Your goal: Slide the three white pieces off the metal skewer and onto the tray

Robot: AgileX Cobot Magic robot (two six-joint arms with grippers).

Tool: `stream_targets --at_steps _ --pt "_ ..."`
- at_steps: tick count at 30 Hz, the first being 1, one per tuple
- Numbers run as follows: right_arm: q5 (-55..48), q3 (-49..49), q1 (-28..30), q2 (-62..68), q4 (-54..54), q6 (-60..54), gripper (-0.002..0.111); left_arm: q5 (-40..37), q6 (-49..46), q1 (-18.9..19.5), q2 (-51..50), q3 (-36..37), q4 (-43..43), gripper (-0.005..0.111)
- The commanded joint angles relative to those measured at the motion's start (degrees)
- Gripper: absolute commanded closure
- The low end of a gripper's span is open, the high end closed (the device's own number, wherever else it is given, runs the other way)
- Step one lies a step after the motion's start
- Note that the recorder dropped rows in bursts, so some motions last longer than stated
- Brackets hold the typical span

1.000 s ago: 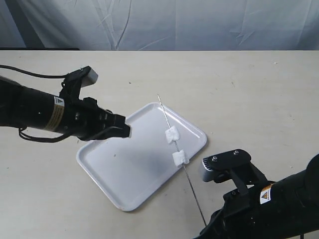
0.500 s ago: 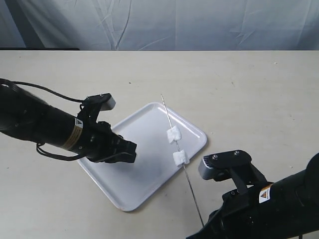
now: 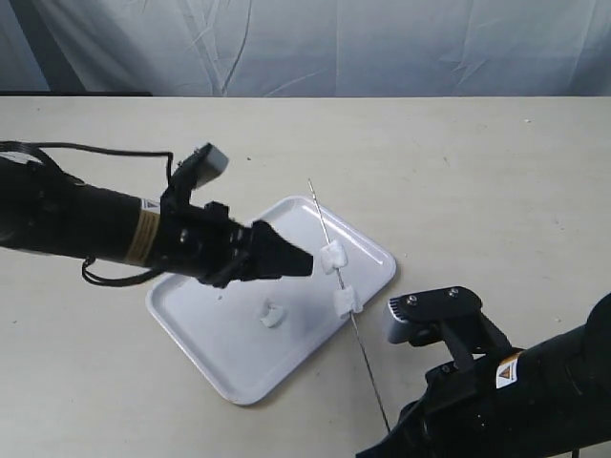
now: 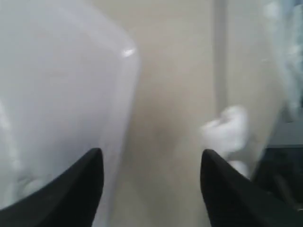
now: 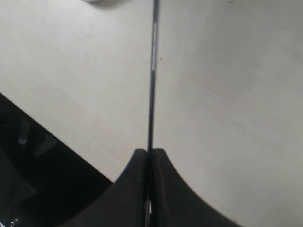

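Left gripper (image 3: 302, 264) spread, 9 o'clock of upper white piece (image 3: 332, 256) | right gripper (image 5: 149, 153) pinching skewer (image 3: 368, 367) | best: straddle skewer, push piece toward 11 o'clock tip.

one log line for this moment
left gripper open at upper white piece | right gripper shut on metal skewer | lower white piece skewered | third white piece loose on tray
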State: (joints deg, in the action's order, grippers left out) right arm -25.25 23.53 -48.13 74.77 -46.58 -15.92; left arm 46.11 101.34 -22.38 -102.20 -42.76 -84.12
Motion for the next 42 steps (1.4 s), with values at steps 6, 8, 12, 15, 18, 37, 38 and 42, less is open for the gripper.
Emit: stream_targets --at_steps 6,8,12,15,18,37,38,42 --pt "2.8 0.1 0.0 -1.0 -4.6 -3.4 0.109 21.8 -3.0 6.3 4.4 -0.3 5.0 0.049" --pt "1.5 1.1 0.0 -1.7 -6.9 -5.8 0.109 22.0 -3.3 6.3 4.4 -0.3 5.3 0.049" --pt "-0.8 4.1 0.0 -2.8 -10.4 -8.5 0.109 23.5 -4.0 6.3 4.4 -0.3 5.7 0.049" --pt "-1.2 6.0 0.0 -3.2 -10.6 -8.7 0.109 23.9 -4.5 6.5 4.4 -0.3 6.3 0.049" --pt "-1.7 6.9 0.0 -3.2 -11.5 -8.7 0.109 23.9 -4.5 7.1 4.4 -0.3 6.1 0.049" --pt "-2.7 7.0 0.0 -3.2 -11.9 -8.8 0.109 23.9 -5.2 7.5 4.4 -0.3 8.3 0.061" --pt "-2.7 7.0 0.0 -3.2 -11.9 -8.8 0.109 23.9 -5.2 7.5 4.4 -0.3 8.3 0.063" --pt "-2.7 7.0 0.0 -3.2 -11.9 -8.8 0.109 23.9 -5.6 7.5 4.4 -0.3 7.7 0.077"
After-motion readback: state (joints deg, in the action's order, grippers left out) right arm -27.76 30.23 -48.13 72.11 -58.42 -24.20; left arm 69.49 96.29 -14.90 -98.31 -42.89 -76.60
